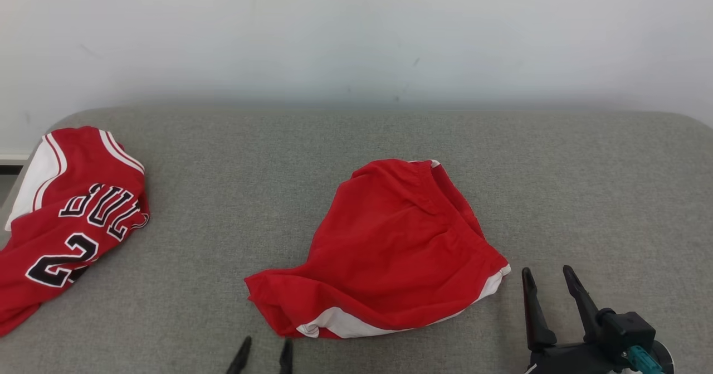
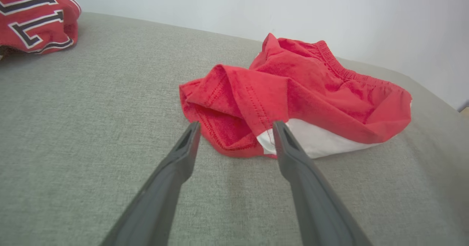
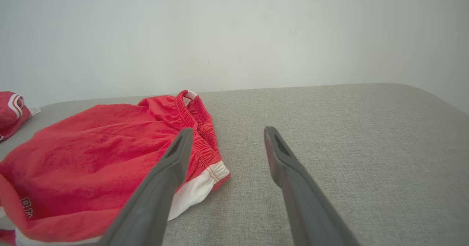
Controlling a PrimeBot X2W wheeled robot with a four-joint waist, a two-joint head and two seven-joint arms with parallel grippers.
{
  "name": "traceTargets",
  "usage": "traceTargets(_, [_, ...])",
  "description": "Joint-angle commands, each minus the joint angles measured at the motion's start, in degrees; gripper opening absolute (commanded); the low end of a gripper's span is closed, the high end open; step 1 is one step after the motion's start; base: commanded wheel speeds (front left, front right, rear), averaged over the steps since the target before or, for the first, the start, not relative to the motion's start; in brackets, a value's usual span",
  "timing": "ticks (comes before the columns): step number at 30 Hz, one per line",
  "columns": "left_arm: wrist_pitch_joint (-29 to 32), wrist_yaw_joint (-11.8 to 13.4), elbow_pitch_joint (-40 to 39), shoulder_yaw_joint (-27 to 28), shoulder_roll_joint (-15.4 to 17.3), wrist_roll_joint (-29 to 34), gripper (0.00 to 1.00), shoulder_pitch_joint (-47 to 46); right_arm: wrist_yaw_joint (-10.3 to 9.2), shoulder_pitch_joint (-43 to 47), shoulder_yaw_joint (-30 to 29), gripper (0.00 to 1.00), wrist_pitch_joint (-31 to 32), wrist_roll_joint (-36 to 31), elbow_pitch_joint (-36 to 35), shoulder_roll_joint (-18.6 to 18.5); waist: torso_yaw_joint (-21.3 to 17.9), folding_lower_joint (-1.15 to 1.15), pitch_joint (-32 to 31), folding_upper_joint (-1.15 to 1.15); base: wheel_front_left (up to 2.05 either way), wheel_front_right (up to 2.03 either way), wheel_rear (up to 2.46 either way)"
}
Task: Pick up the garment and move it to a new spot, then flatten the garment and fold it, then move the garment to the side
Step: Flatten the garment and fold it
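A grey woven upholstered surface (image 1: 356, 140) with rounded far corners runs the full width of the head view. A plain white wall (image 1: 356, 28) rises directly behind it. The red shorts (image 1: 390, 246), the task's garment, lie crumpled near the middle of the surface. They have an elastic waistband along their far-right side and white trim showing at the near hem and the right corner. One leg is bunched and folded over on itself, so the full outline of the shorts is hard to make out. A small dark print near one hem is too small to read.

Well to the left of the shorts, a red jersey (image 1: 72, 218) lies rumpled at the surface's edge. It is cut off by the frame, and its black lettering and number are partly tucked into folds.

The right gripper (image 1: 547, 271) sits just right of the shorts' white-trimmed corner. Its fingers are spread wide and hold nothing, and its body is cropped at the bottom of the head view. The left gripper (image 1: 267, 341) shows as two fingertips just in front of the shorts' near-left corner. Those fingers are also parted and empty. From its own wrist camera the tips frame the bunched hem, but they do not touch the cloth.

There are two garments, two grippers and four fingers in all.
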Motion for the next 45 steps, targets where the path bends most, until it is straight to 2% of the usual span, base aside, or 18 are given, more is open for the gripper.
traceTargets(1, [-0.13, -0.41, 0.74, -0.61, -0.35, 0.34, 1.0, 0.95, -0.11, -0.17, 0.23, 1.0, -0.04, -0.45, 0.51, -0.15, 0.28, 0.0, 0.03, 0.0, 0.0, 0.0, 0.0])
traceTargets(13, [-0.13, -1.16, 6.69, -5.51, -0.72, -2.05, 1.0, -4.28, -0.11, -4.24, 2.59, 1.0, -0.04, -0.11, 6.6, -1.94, -0.35, 0.0, 1.13, 0.0, 0.0, 0.0, 0.0])
traceTargets(24, [-0.13, -1.15, 16.86, -10.61, -0.67, -6.32, 1.0, -11.72, -0.11, -10.68, 6.54, 1.0, -0.05, 0.57, 13.73, -4.79, -0.09, 0.0, 2.96, 0.0, 0.0, 0.0, 0.0])
traceTargets(25, [-0.13, -1.11, 17.43, -10.93, -0.7, -6.68, 0.93, -12.25, -0.11, -10.81, 6.62, 1.0, -0.05, 0.73, 13.77, -4.9, -0.05, 0.0, 3.03, 0.0, 0.0, 0.0, 0.0])
traceTargets(26, [-0.13, -1.06, 17.78, -11.19, -0.71, -7.04, 0.37, -12.5, -0.11, -10.86, 6.7, 1.0, -0.05, 0.87, 13.81, -4.96, 0.01, 0.0, 3.0, 0.0, 0.0, 0.0, 0.0])
traceTargets(27, [-0.13, -0.98, 18.09, -11.44, -0.69, -7.35, 0.0, -12.65, -0.11, -10.85, 6.76, 1.0, -0.05, 0.94, 13.86, -4.97, 0.06, 0.0, 2.96, 0.0, 0.0, 0.0, 0.0])
traceTargets(34, [-0.13, -1.33, 15.87, -11.7, -0.2, -5.83, 0.0, -9.61, -0.11, -8.09, 5.88, 1.0, -0.05, 1.22, 13.65, -3.94, 0.95, 0.0, 1.35, 0.0, 0.0, 0.0, 0.0])
traceTargets(39, [0.06, -1.55, 9.93, -11.33, 3.94, -3.99, 0.0, -6.02, -0.11, -5.81, 4.42, 1.0, -0.05, 1.08, 13.15, -3.07, 2.39, 0.0, 0.58, 0.0, 0.0, 0.0, 0.0])
traceTargets(45, [6.24, -0.37, -0.92, -10.66, 9.54, -4.37, 0.0, -2.51, -0.11, -4.79, 3.4, 1.0, -0.05, 0.9, 12.93, -2.36, 3.83, 0.0, 0.56, 0.0, 0.0, 0.0, 0.0])
